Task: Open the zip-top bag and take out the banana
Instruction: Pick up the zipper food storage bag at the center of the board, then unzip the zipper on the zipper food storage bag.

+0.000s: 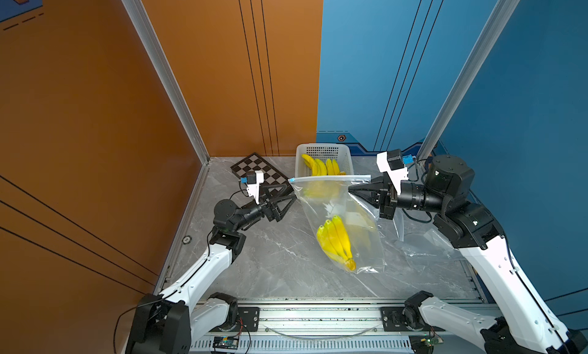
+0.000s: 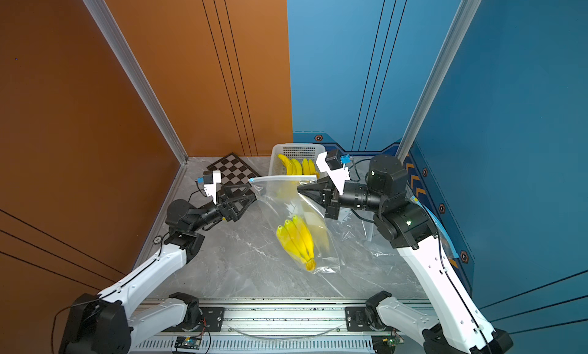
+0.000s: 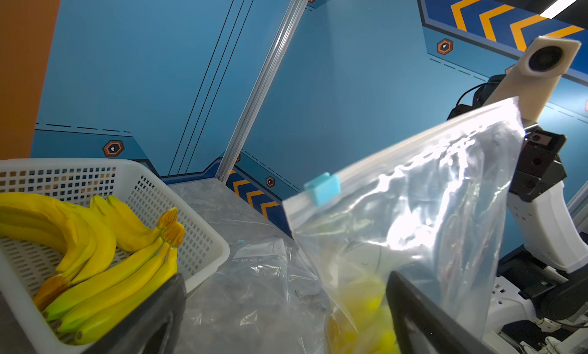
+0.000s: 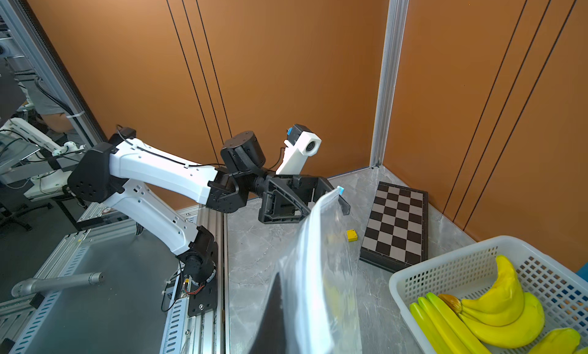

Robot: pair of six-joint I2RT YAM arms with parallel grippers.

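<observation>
Banana bunch (image 1: pixel 335 241), one, sits low in one zip-top bag (image 1: pixel 331 206), frame centre; right gripper (image 1: pixel 351 190) clamps bag's upper right, left gripper (image 1: pixel 292 192) gapes beside blue slider (image 1: pixel 291 179). Behind: one white basket (image 1: pixel 321 151), one chessboard (image 1: pixel 254 168). Grey marble tabletop (image 1: pixel 270 260), orange wall (image 1: pixel 95 113), blue wall (image 1: pixel 525 97).

In both top views the left arm (image 1: pixel 203 269) and the right arm (image 1: pixel 499 272) show white shells dotted with small dark screw holes between rounded black joints. Thin black cables run along them. The left gripper (image 1: pixel 292 190) and right gripper (image 1: pixel 350 190) are black with triangular fingers (image 1: pixel 366 193). Each carries a white camera mount (image 1: pixel 381 164) with a blue tab.
</observation>
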